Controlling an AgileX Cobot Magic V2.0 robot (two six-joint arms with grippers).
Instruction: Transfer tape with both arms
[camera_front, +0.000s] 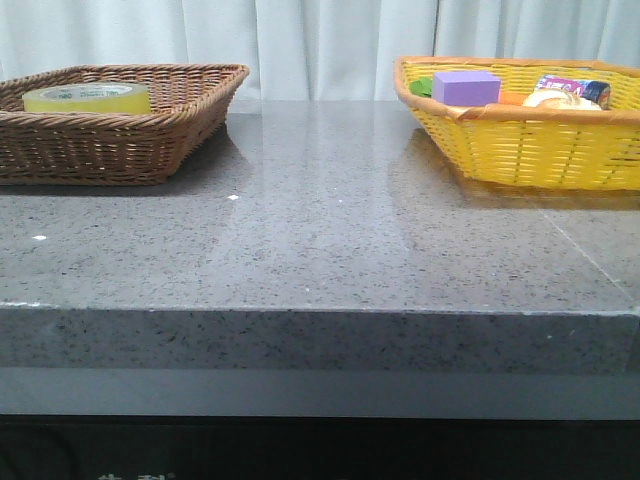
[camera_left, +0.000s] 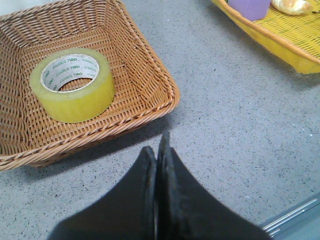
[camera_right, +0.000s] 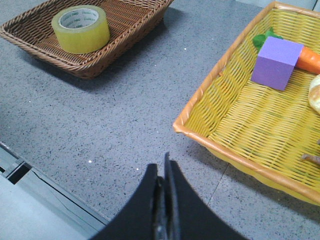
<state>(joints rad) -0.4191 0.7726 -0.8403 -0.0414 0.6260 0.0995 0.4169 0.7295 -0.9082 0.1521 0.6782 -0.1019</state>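
Observation:
The yellow tape roll (camera_front: 87, 97) lies flat in the brown wicker basket (camera_front: 150, 150) at the table's far left. It also shows in the left wrist view (camera_left: 75, 92) and in the right wrist view (camera_right: 81, 29). My left gripper (camera_left: 159, 147) is shut and empty, over bare table near the brown basket's (camera_left: 150, 100) corner. My right gripper (camera_right: 161, 167) is shut and empty, over bare table near the yellow basket's (camera_right: 200, 125) corner. Neither arm shows in the front view.
The yellow basket (camera_front: 530, 150) at the far right holds a purple block (camera_front: 466, 87), a carrot (camera_right: 310, 59) and other small items. The grey speckled table (camera_front: 330, 230) lies between the baskets. Its front edge shows in both wrist views.

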